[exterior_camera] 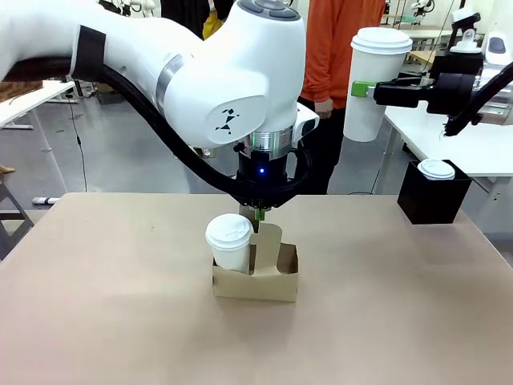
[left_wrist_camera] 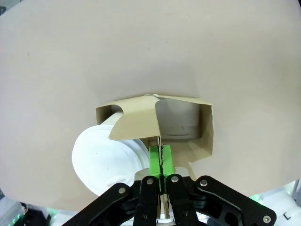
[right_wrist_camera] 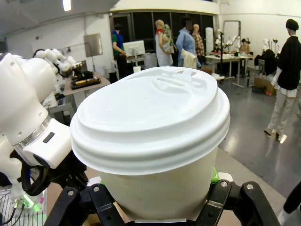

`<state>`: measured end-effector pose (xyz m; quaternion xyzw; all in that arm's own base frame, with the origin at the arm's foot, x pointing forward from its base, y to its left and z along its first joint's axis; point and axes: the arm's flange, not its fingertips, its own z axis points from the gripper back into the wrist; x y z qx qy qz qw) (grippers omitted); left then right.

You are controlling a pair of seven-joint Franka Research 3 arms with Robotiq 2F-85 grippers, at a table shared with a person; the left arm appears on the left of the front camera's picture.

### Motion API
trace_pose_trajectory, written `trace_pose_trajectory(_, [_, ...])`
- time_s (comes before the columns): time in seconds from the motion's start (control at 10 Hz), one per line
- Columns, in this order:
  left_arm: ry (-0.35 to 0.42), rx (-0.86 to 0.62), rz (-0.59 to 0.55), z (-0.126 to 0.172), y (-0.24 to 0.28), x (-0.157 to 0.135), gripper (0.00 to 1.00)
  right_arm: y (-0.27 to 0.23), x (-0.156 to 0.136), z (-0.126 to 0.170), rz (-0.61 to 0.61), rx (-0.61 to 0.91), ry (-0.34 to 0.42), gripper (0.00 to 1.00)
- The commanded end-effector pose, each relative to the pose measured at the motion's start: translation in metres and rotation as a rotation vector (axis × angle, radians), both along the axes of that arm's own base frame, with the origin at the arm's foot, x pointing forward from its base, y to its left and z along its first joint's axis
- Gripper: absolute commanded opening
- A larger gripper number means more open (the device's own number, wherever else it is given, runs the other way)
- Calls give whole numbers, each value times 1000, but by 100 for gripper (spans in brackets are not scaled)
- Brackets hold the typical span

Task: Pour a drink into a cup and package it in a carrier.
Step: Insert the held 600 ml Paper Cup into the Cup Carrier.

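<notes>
The brown cardboard carrier stands mid-table with one lidded white cup in its left pocket. Its right pocket is empty. My left gripper comes straight down and is shut on the carrier's upright handle tab, green pads pinching the card. My right gripper is high at the right, shut on a second white lidded cup. In the right wrist view that cup sits upright between the fingers. The drink is out of view.
A black square box holding another lidded cup stands at the table's far right. A person in an orange top stands behind the table. Bare tabletop surrounds the carrier.
</notes>
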<state>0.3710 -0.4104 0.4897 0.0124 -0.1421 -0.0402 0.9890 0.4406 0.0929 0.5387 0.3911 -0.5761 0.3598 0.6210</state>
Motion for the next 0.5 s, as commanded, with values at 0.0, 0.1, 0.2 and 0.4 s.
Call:
trace_pose_trajectory(0.0, [0,1,0,0,0,0,2,2,1,4,3,11,-3,80])
trace_pose_trajectory(0.1, [-13,22,-75,5,10,-4,61,2,1,4,3,11,-3,80])
trace_pose_trajectory(0.2, [-15,-9,-88,13,17,-7,61,2,1,4,3,11,-3,80])
trace_pose_trajectory(0.4, [-41,-42,-136,35,29,-16,65,0,0,0,0,0,0,80])
